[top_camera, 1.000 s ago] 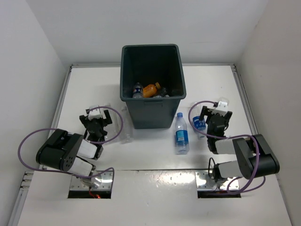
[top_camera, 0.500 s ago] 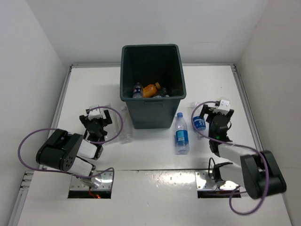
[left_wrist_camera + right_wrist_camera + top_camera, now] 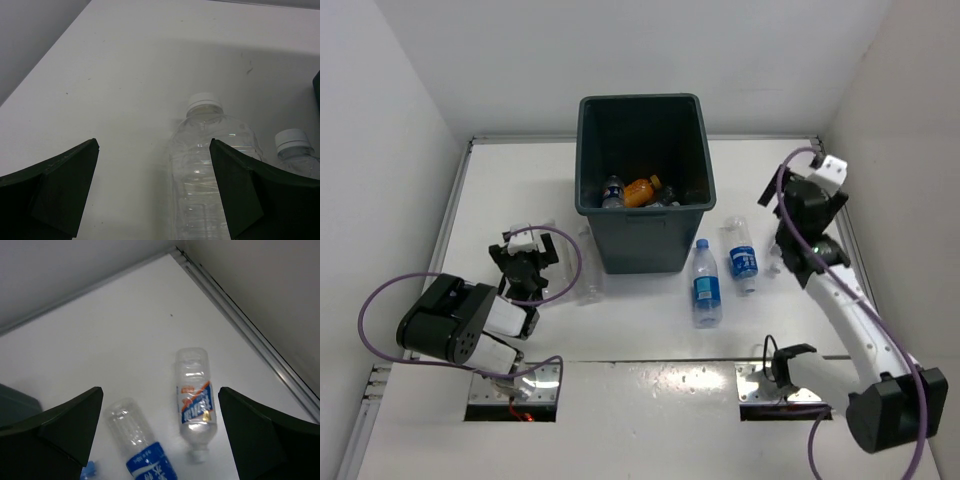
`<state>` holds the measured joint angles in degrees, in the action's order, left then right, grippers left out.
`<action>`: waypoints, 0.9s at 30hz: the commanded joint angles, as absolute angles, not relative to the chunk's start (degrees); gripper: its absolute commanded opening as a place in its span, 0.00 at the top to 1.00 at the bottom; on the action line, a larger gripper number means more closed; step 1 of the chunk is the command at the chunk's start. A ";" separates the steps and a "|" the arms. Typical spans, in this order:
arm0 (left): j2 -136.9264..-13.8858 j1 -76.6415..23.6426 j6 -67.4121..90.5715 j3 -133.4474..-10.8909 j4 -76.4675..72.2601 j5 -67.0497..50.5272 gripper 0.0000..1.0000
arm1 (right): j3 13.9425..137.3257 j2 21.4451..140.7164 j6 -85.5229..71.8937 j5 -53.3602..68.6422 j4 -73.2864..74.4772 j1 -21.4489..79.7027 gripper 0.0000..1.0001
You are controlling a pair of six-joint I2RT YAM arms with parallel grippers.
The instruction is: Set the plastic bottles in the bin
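The dark grey bin stands at the back middle with several bottles inside. Two blue-label plastic bottles lie on the table to its right. My right gripper hangs high above them, open and empty. Its wrist view looks down on the blue-label bottle and a white-capped bottle with a blue-orange label, both far below the right gripper. My left gripper sits low and open. A clear white-capped bottle lies just inside the right finger of the left gripper, a second one beyond.
A raised rail runs along the table's right edge by the wall. The bin's corner shows at the far right of the left wrist view. Purple cables loop off both arms.
My right arm has risen and swung back toward the right wall, uncovering the blue-label bottle it hovered over. The left arm has not moved.
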<state>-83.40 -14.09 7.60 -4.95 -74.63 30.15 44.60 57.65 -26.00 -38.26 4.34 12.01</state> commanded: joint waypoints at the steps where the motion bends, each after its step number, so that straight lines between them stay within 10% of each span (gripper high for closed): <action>1: -83.14 -13.62 8.09 -5.19 -78.05 30.41 0.00 | 54.63 62.04 -29.81 -33.06 31.24 8.36 0.00; 15: -68.67 -11.61 9.40 -2.29 -70.94 29.53 0.00 | 54.41 63.81 -30.15 -32.34 36.30 8.35 0.00; 27: -32.35 -8.70 12.48 -6.50 -26.57 29.98 0.00 | 58.61 81.90 -41.30 -35.25 32.96 8.35 0.00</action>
<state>-35.90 -9.43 11.55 -3.42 -41.08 30.11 54.59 78.61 -37.36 -34.48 34.68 8.38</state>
